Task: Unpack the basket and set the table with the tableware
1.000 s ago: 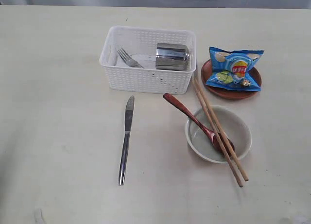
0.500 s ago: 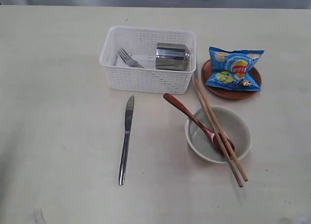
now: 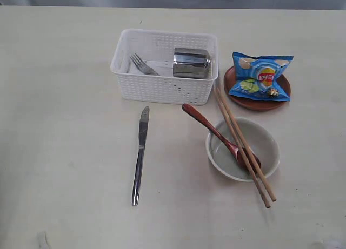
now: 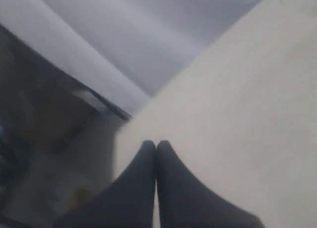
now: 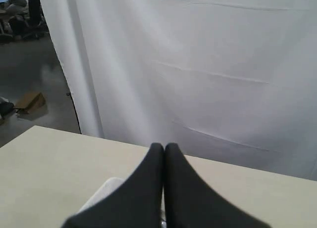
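Observation:
The white basket point(image 3: 162, 89) stands at the back middle of the table point(image 3: 59, 130) with a steel fork point(image 3: 142, 65) and a steel cup point(image 3: 191, 62) lying inside. In front lies the steel knife point(image 3: 140, 154). The cream bowl point(image 3: 267, 146) holds the reddish-brown spoon point(image 3: 208, 128), and two chopsticks point(image 3: 243, 147) rest across it. The brown plate point(image 3: 259, 103) lies under a blue chip bag point(image 3: 261, 75). Neither arm shows in the exterior view. My left gripper point(image 4: 156, 145) is shut and empty above bare table. My right gripper point(image 5: 163, 147) is shut and empty; a white basket corner point(image 5: 101, 191) peeks beside it.
A pale curtain point(image 5: 208, 69) hangs behind the table's far edge. The left wrist view is blurred and shows the table edge with dark floor point(image 4: 34, 124) beyond it. Bare tabletop spreads to the left of the knife and along the front.

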{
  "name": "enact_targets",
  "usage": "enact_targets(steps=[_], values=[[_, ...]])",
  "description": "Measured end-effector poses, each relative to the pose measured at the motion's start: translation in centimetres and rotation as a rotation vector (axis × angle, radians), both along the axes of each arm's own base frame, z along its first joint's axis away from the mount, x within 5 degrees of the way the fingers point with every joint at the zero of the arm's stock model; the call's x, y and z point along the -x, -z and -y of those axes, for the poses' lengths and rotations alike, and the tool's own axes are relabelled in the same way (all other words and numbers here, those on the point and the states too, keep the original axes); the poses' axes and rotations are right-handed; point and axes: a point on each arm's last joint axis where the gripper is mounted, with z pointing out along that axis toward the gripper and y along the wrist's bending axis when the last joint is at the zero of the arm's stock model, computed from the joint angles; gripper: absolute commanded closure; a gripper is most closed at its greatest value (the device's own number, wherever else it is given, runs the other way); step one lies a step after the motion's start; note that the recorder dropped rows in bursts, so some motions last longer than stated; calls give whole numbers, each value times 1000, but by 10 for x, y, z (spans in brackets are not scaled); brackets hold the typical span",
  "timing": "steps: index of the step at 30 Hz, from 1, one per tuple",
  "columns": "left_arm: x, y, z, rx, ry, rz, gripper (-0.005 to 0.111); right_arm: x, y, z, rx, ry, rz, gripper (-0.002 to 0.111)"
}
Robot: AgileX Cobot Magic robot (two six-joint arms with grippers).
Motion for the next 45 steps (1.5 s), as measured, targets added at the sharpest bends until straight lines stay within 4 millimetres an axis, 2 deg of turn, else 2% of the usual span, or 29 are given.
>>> enact_targets(steps=[2, 5, 8, 10, 13, 14, 15, 16, 17, 18, 19, 20, 21, 22, 24, 26, 29, 32, 35, 39, 45], values=[[-1, -11, 4, -217, 65, 110, 107, 0, 0, 0, 0, 0, 0, 108], [1, -23, 22, -494, 247, 277, 107, 0, 0, 0, 0, 0, 0, 108], [7, -27, 41, -610, 447, 398, 107, 0, 0, 0, 0, 0, 0, 108], [13, -28, 52, -612, 577, 466, 107, 0, 0, 0, 0, 0, 0, 108], [27, -30, 69, -366, 816, 497, 107, 0, 0, 0, 2, 0, 1, 108], [32, -31, 73, -149, 899, 440, 107, 0, 0, 0, 2, -3, 1, 108], [32, -32, 73, -35, 899, 406, 107, 0, 0, -1, 4, -8, 2, 108], [27, -38, 66, 337, 827, 330, 107, 1, 0, -2, 6, -21, 3, 108], [24, -42, 62, 525, 775, 320, 107, 1, 0, -2, 8, -24, 4, 108], [17, -50, 47, 855, 617, 317, 107, 1, 0, -3, 11, -27, 5, 108], [15, -54, 41, 935, 555, 325, 107, 1, 0, -3, 13, -27, 6, 108], [12, -67, 32, 1048, 450, 336, 107, 1, 0, -3, 17, -27, 8, 108], [10, -74, 30, 1072, 427, 335, 107, 1, 0, -3, 17, -27, 8, 108], [0, -89, 30, 1125, 384, 292, 107, 1, 1, -3, 23, -26, -4, 108], [-30, -105, 34, 1193, 307, 171, 107, 4, 7, -1, 48, -20, -55, 108], [-76, -111, 40, 1196, 210, 29, 107, 14, 19, 5, 66, -15, -96, 108], [-133, -123, 52, 1194, 204, -55, 107, 58, 58, 29, 24, -6, -81, 108], [-154, -133, 58, 1204, 251, -50, 107, 86, 88, 45, -24, -3, -34, 108], [-169, -140, 61, 1237, 270, -40, 107, 102, 116, 53, -55, -2, 2, 108], [-188, -149, 66, 1266, 265, -71, 107, 97, 137, 50, -17, 3, -90, 108], [-238, -154, 85, 1026, 171, -216, 107, 89, 141, 46, 14, 6, -152, 108]])
